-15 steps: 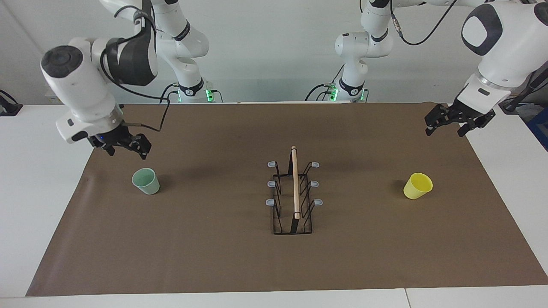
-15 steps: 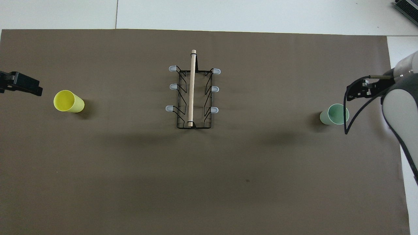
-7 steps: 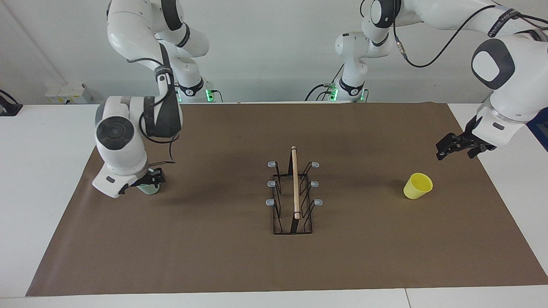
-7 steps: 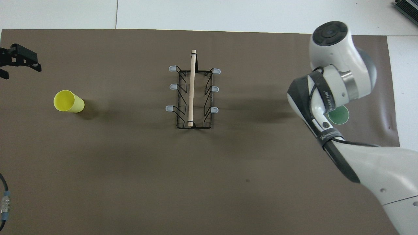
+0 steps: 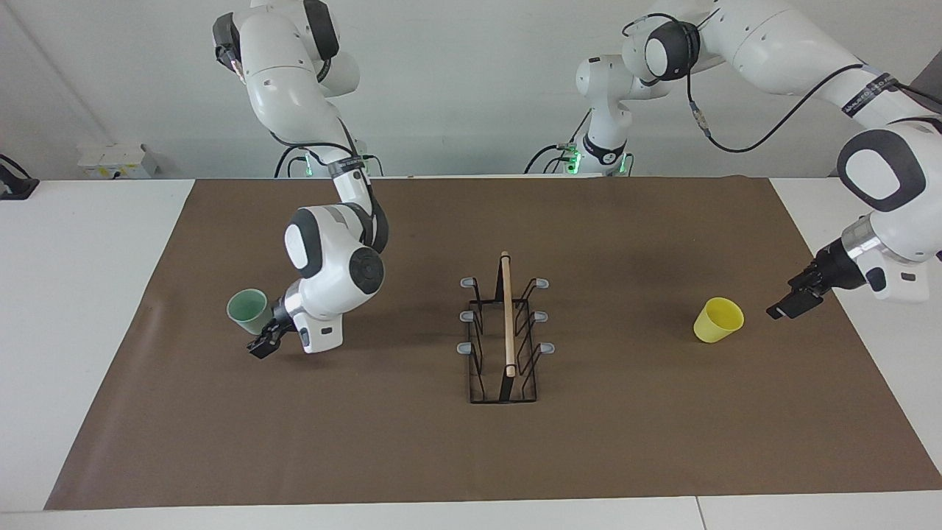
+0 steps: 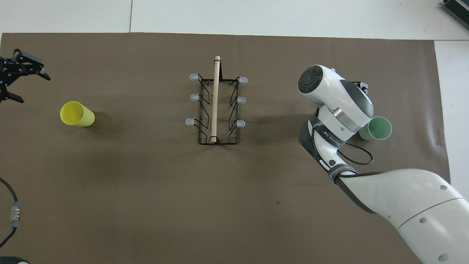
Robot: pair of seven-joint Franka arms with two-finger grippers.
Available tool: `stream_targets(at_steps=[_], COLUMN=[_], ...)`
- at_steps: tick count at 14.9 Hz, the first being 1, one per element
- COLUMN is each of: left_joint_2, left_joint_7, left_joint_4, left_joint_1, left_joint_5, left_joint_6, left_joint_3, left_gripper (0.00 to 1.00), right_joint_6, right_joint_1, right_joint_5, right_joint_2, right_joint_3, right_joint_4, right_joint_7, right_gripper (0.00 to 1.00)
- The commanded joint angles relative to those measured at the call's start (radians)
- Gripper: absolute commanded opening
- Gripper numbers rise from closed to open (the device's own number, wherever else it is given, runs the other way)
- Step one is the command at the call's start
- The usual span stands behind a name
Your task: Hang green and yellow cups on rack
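Now R gripper point(image 5: 263, 344) sits low, jaws wide, just beside mint green cup point(image 5: 248, 310), upright. L gripper point(image 5: 785, 306) spread, near bright yellow cup point(image 5: 717, 320), upright. Black wire rack point(image 5: 505, 335) stands between them.

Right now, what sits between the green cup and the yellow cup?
The rack stands midway between the green cup and the yellow cup, plus the right arm's wrist beside the green cup; the facing view shows it.

Right arm reaches low (wrist bent sideways), left end effector point(image 5: 784, 309) and right end effector point(image 5: 262, 344) spread wide.
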Motion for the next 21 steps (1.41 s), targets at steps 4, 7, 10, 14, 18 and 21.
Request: stream_targets(at_steps=[4, 7, 10, 14, 18, 21], left_joint_2=[0.022, -0.019, -0.086, -0.14, -0.179, -0.202], left_joint_7=[-0.302, -0.564, -0.579, -0.58, -0.579, -0.579], left_joint_4=[-0.169, -0.333, -0.485, -0.609, -0.703, -0.787], left_joint_1=[0.003, -0.001, -0.012, -0.015, -0.015, -0.034], left_joint_5=[-0.19, -0.251, -0.28, -0.366, -0.458, -0.535], left_joint_6=[0.176, 0.359, 0.405, 0.393, 0.442, 0.534], left_joint_3=[0.079, 0.088, 0.087, 0.088, 0.088, 0.085], left_gripper=[1.0, 1.0, 1.0, 1.0, 1.0, 1.0], right_joint_6=[0.088, 0.125, 0.13, 0.163, 0.163, 0.163], right_joint_1=[0.004, -0.002, 0.002, -0.005, -0.005, -0.007], right_joint_5=[-0.14, -0.191, -0.246, -0.302, -0.317, -0.358], right_joint_2=[-0.1, -0.115, -0.134, -0.158, -0.163, -0.174], right_joint_3=[0.006, 0.006, 0.006, 0.006, 0.006, 0.004], right_joint_4=[-0.214, -0.265, -0.314, -0.393, -0.406, -0.434], right_joint_7=[-0.017, -0.015, -0.015, 0.034, 0.041, 0.052], right_gripper=[1.0, 1.0, 1.0, 1.0, 1.0, 1.0])
